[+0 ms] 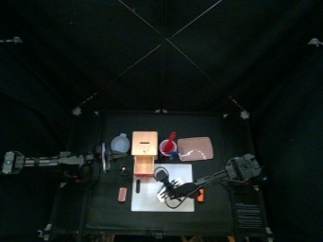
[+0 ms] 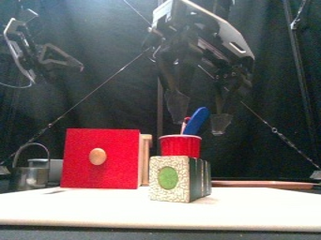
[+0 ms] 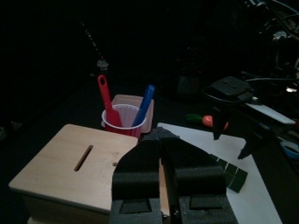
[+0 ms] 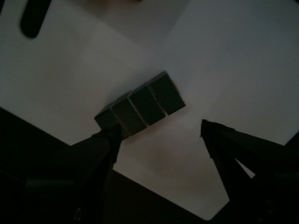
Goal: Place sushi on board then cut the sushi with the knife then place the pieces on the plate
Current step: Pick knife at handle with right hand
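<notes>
A toy sushi roll of dark green blocks lies on the white cutting board, its round green end facing front. In the right wrist view the sushi roll lies whole on the board. My right gripper hangs open just above it, one jaw to each side and not touching. That right gripper is over the board's middle. The red cup behind holds a blue knife and a red knife. My left gripper is shut and empty, near the wooden box.
The wooden box with its red drawer front stands behind the board's left part. The pink tray lies at the back right, the blue-grey bowl at the back left. A small red toy lies left of the board.
</notes>
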Action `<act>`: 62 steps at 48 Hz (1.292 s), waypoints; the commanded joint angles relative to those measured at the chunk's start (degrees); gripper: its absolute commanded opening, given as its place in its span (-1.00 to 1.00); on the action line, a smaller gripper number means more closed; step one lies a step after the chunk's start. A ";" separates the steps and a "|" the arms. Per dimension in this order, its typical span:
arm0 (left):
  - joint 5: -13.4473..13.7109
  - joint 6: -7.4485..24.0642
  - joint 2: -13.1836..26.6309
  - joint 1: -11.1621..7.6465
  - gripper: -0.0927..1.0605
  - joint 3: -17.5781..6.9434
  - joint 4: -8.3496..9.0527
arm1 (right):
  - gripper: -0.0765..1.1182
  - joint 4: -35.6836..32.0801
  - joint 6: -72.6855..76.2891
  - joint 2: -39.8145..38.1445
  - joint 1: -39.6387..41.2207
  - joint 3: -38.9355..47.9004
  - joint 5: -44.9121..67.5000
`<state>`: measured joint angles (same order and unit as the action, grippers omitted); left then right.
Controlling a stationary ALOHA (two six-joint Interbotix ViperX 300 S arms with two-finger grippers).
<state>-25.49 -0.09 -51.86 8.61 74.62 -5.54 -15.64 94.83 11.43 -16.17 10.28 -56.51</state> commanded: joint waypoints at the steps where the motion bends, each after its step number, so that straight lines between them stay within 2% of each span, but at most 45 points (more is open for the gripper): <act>1: -1.58 0.00 0.70 0.00 -0.31 -1.14 0.00 | 0.81 -1.58 7.47 -3.34 -0.26 1.23 3.52; 8: -2.55 0.26 1.85 0.53 -0.31 -1.05 0.18 | 0.81 -5.36 6.94 -3.96 -0.44 1.93 7.65; 14: -2.81 0.00 2.20 0.44 -0.31 -1.23 0.09 | 0.81 -4.22 -1.41 -5.54 -0.35 1.85 11.95; 22: -2.81 0.35 2.20 0.70 -0.31 -1.32 0.44 | 0.81 -1.14 -25.93 -6.24 -0.09 -1.32 11.07; 26: -2.81 0.26 2.20 1.58 -0.31 -1.41 0.79 | 0.81 5.27 -42.45 -6.33 0.62 -3.34 7.65; 32: -2.81 0.18 2.20 1.85 -0.31 -1.58 0.62 | 0.80 14.24 -67.06 -4.83 3.96 -4.57 1.05; 36: -2.81 0.00 2.20 1.85 -0.31 -1.58 0.53 | 0.80 14.85 -76.46 -3.43 5.27 -4.57 -0.44; 40: -2.81 -0.09 2.20 1.85 -0.31 -1.58 0.18 | 0.80 12.74 -84.11 -2.64 5.36 -4.31 -0.70; 44: -2.81 -0.09 2.20 1.85 -0.31 -1.58 -0.62 | 0.80 10.20 -91.32 -1.76 5.27 -4.04 -1.05; 55: -2.90 -0.09 2.20 1.93 -0.31 -1.76 -3.25 | 0.80 9.67 -104.50 1.49 4.92 -4.83 1.05; 62: -2.81 -0.09 2.20 1.93 -0.31 -1.67 -5.98 | 0.80 9.14 -110.83 4.92 4.39 -6.50 2.11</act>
<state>-27.77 -0.09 -49.92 10.46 74.44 -10.55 -6.33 -14.50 16.61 -11.51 5.54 -55.02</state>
